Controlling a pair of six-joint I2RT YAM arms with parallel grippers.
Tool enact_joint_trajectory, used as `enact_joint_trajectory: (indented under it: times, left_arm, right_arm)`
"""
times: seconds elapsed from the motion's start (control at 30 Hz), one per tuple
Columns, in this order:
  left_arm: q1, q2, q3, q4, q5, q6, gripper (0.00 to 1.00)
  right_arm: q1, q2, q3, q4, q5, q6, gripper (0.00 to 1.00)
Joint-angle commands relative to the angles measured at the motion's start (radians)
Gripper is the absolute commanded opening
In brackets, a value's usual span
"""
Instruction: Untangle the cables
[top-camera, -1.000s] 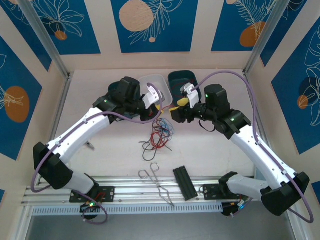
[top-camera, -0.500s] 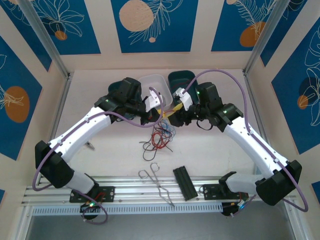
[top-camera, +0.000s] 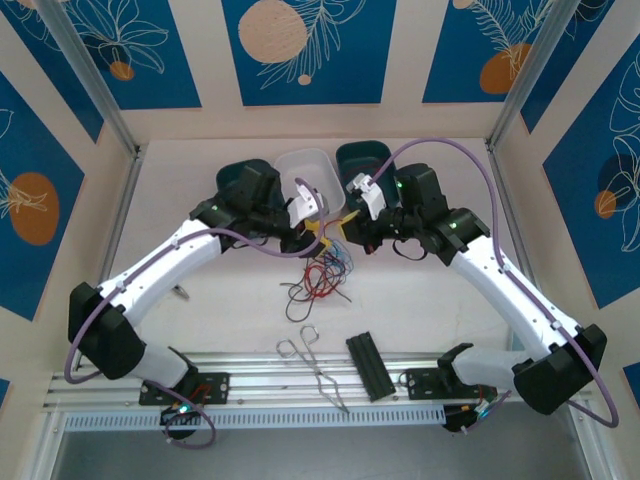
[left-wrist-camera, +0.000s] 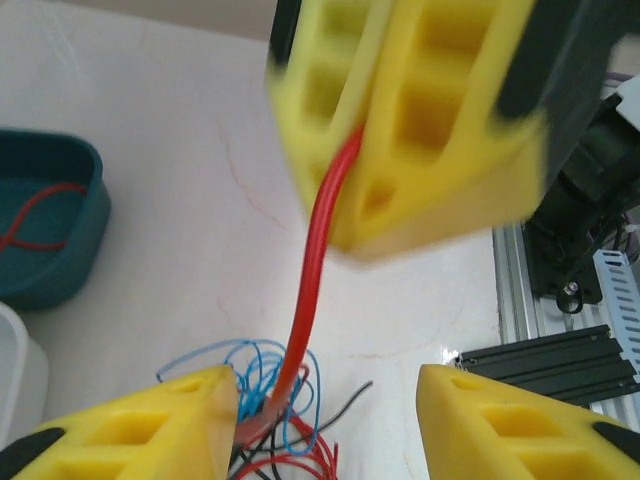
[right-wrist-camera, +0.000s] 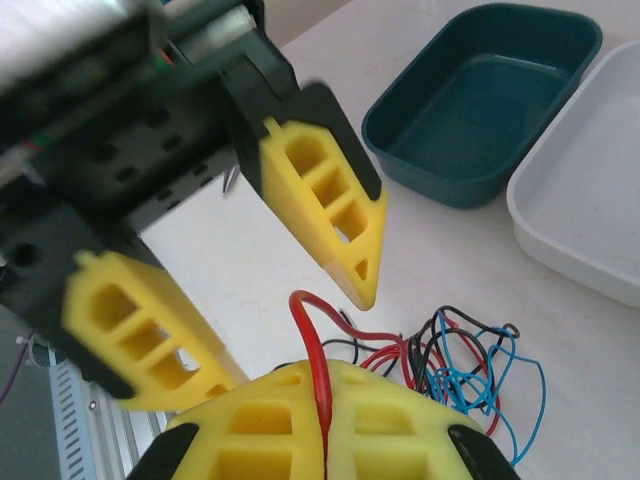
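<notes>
Fingers first: from overhead, the left gripper (top-camera: 316, 229) and right gripper (top-camera: 346, 227) meet tip to tip just on the near side of the white tray (top-camera: 305, 172), too small to read their spread. The cables (top-camera: 320, 275), a loose heap of red, blue and black strands, lie on the pale table (top-camera: 220, 300) a little nearer than the white tray, whose floor is bare. A teal tray (top-camera: 362, 158) touches the white tray's right side, its inside partly hidden by the arm. Metal tongs (top-camera: 312, 362) and a black block (top-camera: 368, 365) rest well nearer than the white tray, by the rail (top-camera: 260, 385). Blue panels (top-camera: 310, 45) with white leaves and orange discs line the beige walls. At the left wrist, the left gripper (left-wrist-camera: 325, 385) stands with its fingers spread wide and grips nothing. The right gripper (left-wrist-camera: 365, 190) above it is pressed together on a red cable (left-wrist-camera: 310, 260) that rises slack from the heap (left-wrist-camera: 265, 400). Beyond the white tray's corner (left-wrist-camera: 15, 370), the teal tray (left-wrist-camera: 85, 230) holds one red strand (left-wrist-camera: 40, 215). At the right wrist, the right gripper (right-wrist-camera: 325, 420) pinches the red cable (right-wrist-camera: 318, 385) in its seam, and the left gripper (right-wrist-camera: 300, 340) is parted. A teal tray (right-wrist-camera: 440, 170) beside the white tray (right-wrist-camera: 560, 215) shows a bare floor; I cannot tell whether it is the same one.
</notes>
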Motion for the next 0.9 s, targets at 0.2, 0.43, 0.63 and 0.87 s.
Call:
enact_joint_trajectory:
  times: [0.2,0.43,0.63,0.87]
  left_arm:
    - [0.078,-0.166,-0.337,0.471,0.009,-0.298,0.68]
    - [0.076,-0.109,-0.472,0.814,0.029,-0.494,0.82]
    - [0.030,-0.020,-0.513,1.112,0.072,-0.593,1.00]
    - [-0.012,0.072,-0.496,1.248,-0.061,-0.676,0.90]
  right_arm:
    - [0.007,-0.117,0.023,0.110,0.033,0.117,0.00]
    - [0.038,-0.132,0.059,0.148,0.060,0.155,0.00]
    - [0.085,-0.110,0.120,0.124,0.156,0.167,0.00]
    - [0.123,-0.081,0.158,0.110,0.231,0.170,0.00]
